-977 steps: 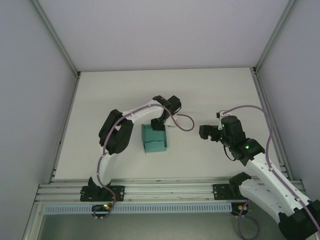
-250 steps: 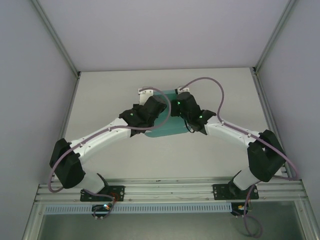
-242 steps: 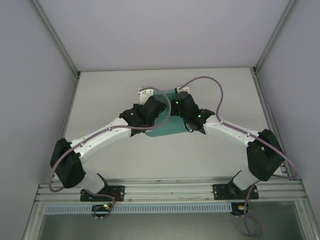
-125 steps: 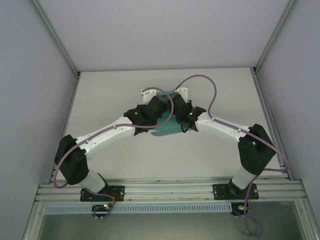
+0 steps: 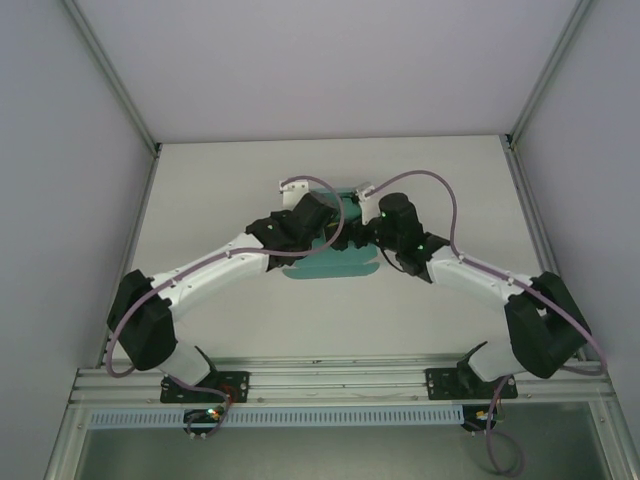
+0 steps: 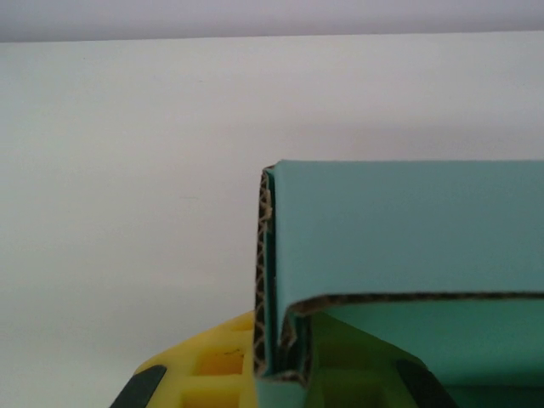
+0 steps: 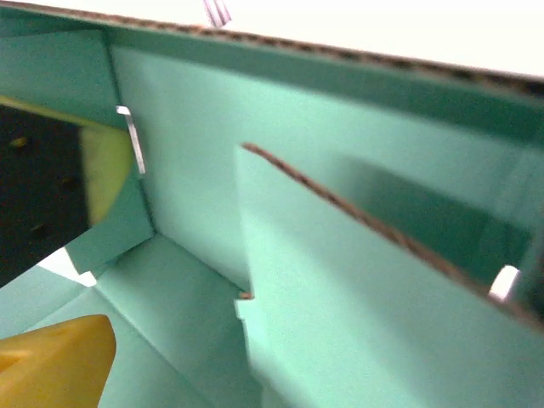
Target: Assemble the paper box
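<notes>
Table (image 5: pixel 200 200): carries the paper box (image 5: pixel 330 268), half formed, at its middle. Left gripper (image 6: pixel 276 378), at the box's left wall: jaws clamped on the doubled-over card. Right gripper (image 5: pixel 368 218), over the box's right half: jaws spread, holding nothing, one fingertip (image 7: pixel 55 357) beside a loose inner flap (image 7: pixel 340 280). Step, apparently: wall folding. Next move likely calls for pressing that flap home against the left's hold.

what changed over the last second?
The right end effector stayed over the paper box and looks to have let go. The left end effector stays shut on the box's wall, and the box is roughly where it was.
</notes>
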{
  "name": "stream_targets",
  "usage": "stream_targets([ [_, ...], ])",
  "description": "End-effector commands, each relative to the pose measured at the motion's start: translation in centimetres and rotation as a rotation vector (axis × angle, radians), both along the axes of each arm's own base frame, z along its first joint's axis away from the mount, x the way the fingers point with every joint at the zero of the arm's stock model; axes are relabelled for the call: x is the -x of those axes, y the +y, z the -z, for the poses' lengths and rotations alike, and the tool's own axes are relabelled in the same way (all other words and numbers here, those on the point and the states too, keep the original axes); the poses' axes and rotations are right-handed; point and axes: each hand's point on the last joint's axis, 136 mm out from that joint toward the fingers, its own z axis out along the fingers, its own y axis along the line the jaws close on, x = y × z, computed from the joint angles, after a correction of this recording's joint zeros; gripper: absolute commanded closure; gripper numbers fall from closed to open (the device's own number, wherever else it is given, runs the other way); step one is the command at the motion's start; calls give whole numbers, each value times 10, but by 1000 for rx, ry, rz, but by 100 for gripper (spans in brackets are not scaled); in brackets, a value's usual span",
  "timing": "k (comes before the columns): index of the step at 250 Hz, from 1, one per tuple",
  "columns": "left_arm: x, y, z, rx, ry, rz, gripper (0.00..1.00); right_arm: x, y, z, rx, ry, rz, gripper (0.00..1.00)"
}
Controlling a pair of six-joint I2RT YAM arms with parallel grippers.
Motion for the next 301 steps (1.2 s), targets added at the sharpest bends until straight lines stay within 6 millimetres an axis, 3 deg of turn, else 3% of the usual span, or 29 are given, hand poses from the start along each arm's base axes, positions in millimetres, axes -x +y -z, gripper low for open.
stream_targets([
  [1,3,-2,-14,44,-25,23,100,4,-2,-44,-79,-113,9,0],
  [41,4,0,-15,34,-30,30,100,1,-45,-32,27,-81,199,0],
  [74,3,0,-15,30,-29,36,100,18,-56,-35,22,-96,165,0],
  [100,3,-5,-15,42,-28,54,100,24,-62,-26,5,-53,143,0],
  [138,4,-10,-14,52,-22,76,100,10,-67,-16,-2,-10,180,17],
  [164,4,-11,-14,54,-22,78,100,-1,-56,-17,-11,1,157,36],
  [194,5,-14,-15,65,-20,83,100,-17,-47,-16,-28,22,155,44],
  [229,6,-18,-15,67,-21,97,100,-36,-57,-15,-53,27,282,66],
  [301,7,-30,-16,73,-16,113,100,-54,-78,8,49,58,540,93],
])
